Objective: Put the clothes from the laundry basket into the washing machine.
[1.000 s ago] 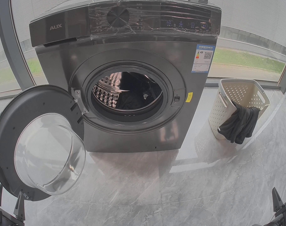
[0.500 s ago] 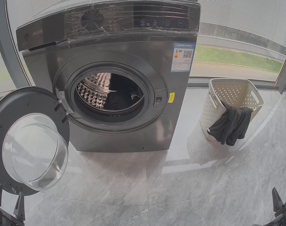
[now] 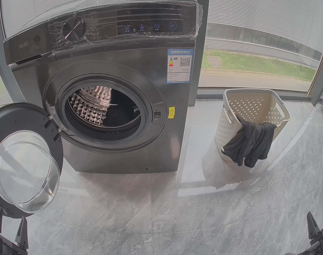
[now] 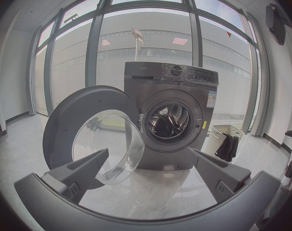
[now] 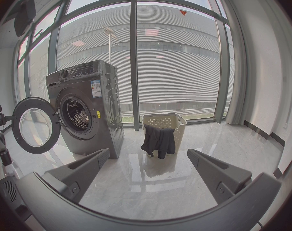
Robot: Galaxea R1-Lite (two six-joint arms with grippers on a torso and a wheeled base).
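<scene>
while the grey washing machine (image 3: 108, 64) stands on the marble floor (image 3: 190, 209) with its round door (image 3: 23, 160) swung fully open to the left, the white laundry basket (image 3: 228, 124) sits just beside the machine on the right, before the window. a black garment (image 3: 252, 144) hangs over the basket's near rim, largely outside. something dark lies in the drum (image 3: 87, 107); not identifiable. the left tool (image 4: 146, 151) and right tool (image 5: 147, 151) are both spread wide, holding nothing, low and well apart from machine and basket.
</scene>
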